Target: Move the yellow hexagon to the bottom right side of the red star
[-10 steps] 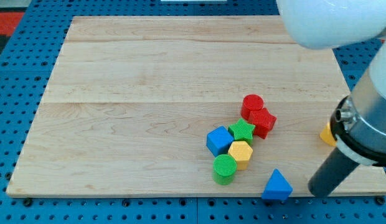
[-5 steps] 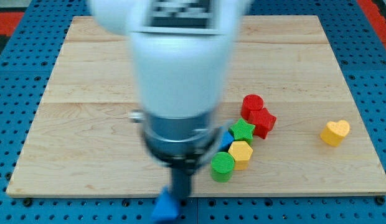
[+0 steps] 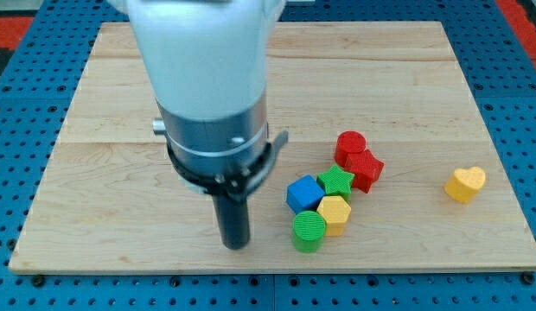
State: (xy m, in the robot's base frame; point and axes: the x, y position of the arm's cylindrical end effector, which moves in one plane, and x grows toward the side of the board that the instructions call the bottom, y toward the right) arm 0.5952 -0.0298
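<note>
The yellow hexagon (image 3: 335,212) lies in a tight cluster at the board's lower middle-right. It touches the green star (image 3: 337,181) above it and the green cylinder (image 3: 309,231) at its lower left. The red star (image 3: 366,168) sits up and to the right of the hexagon, with the red cylinder (image 3: 351,144) just above the star. My tip (image 3: 235,245) rests on the board left of the cluster, about a block's width from the green cylinder, touching no block.
A blue cube (image 3: 304,193) sits at the cluster's left side, against the green star. A yellow heart (image 3: 466,183) lies alone near the board's right edge. The arm's large body covers the board's upper left-middle. The board's bottom edge (image 3: 268,269) is just below my tip.
The arm swept from the board's lower right across to the left of the cluster. The blue triangle, carried left along the bottom edge, no longer shows. The cluster has not moved.
</note>
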